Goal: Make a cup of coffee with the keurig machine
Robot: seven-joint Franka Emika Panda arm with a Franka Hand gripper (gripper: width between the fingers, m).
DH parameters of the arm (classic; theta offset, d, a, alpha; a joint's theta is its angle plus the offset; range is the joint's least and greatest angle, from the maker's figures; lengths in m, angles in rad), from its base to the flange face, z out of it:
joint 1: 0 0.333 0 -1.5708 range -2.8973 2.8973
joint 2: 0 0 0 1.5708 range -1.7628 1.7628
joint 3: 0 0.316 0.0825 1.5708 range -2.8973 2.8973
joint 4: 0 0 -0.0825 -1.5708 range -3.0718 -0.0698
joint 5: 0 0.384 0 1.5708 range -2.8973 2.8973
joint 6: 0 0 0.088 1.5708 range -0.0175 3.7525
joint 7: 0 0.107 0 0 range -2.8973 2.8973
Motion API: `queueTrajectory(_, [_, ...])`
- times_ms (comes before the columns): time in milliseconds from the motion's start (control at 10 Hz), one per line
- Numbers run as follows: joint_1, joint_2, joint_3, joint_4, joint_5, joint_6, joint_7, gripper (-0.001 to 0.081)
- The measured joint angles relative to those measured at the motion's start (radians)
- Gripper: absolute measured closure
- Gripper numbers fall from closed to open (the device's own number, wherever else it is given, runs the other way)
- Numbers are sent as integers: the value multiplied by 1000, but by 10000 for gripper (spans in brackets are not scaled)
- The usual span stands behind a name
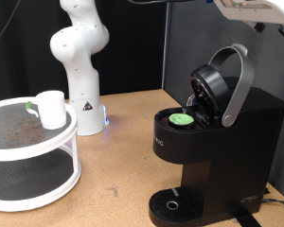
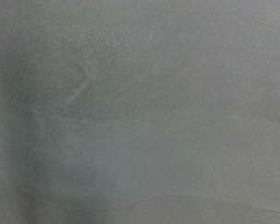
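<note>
The keurig machine [image 1: 218, 142] stands at the exterior view's right, black and boxy. Its silver-grey lid handle [image 1: 239, 80] is raised and the lid is open. A small pod with a green top [image 1: 183, 119] sits in the open chamber. The round drip tray [image 1: 171, 204] below is bare. The white mug [image 1: 52, 109] stands upright on the top tier of a white round shelf [image 1: 28, 142] at the exterior view's left. A white part of my gripper [image 1: 256, 8] shows at the top right edge, above the machine; its fingers do not show clearly. The wrist view is a plain grey blur.
The arm's white base [image 1: 80, 66] stands at the back, between the shelf and the machine. The wooden table [image 1: 118, 161] lies between shelf and machine. A dark wall is behind.
</note>
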Motion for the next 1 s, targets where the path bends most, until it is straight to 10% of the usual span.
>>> queueTrajectory(600, [-10, 5, -8, -17, -60, -23, 9, 724])
queueTrajectory(1000, [-30, 6, -19, -56, -78, -22, -1, 801])
